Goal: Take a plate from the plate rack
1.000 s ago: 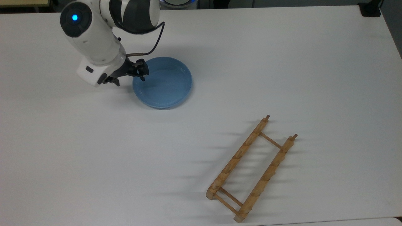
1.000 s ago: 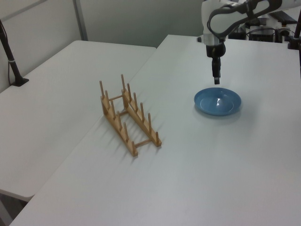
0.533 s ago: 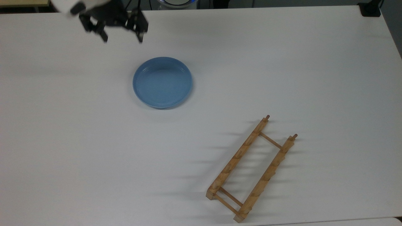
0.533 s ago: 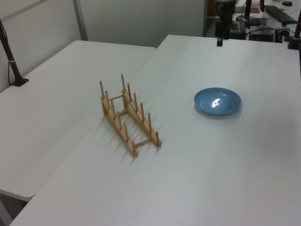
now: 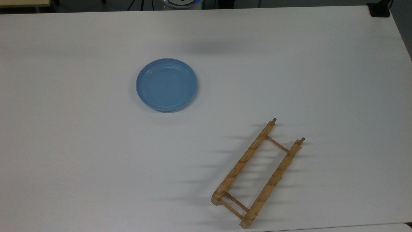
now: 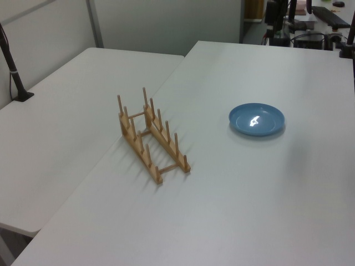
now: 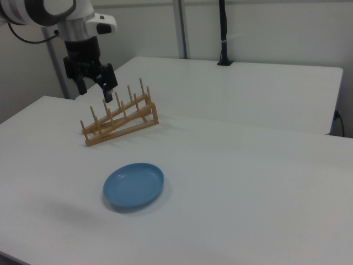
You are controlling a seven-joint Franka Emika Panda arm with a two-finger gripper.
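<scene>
The plate is seen lying flat and right side up on the white bench, in the upper-left part of the top view. In the left view the plate is at right of centre, with a bright glare spot on its inside. In the right view the plate is at lower left of centre.

The plate rack stands on the bench at the lower right of the top view, well apart from the plate and with nothing between its pegs. It is at left of centre in the left view and at upper left in the right view, beyond the plate.

The gripper is seen at the upper left of the right view, held in the air above the bench. The jaws are spread apart and nothing is held between them.
</scene>
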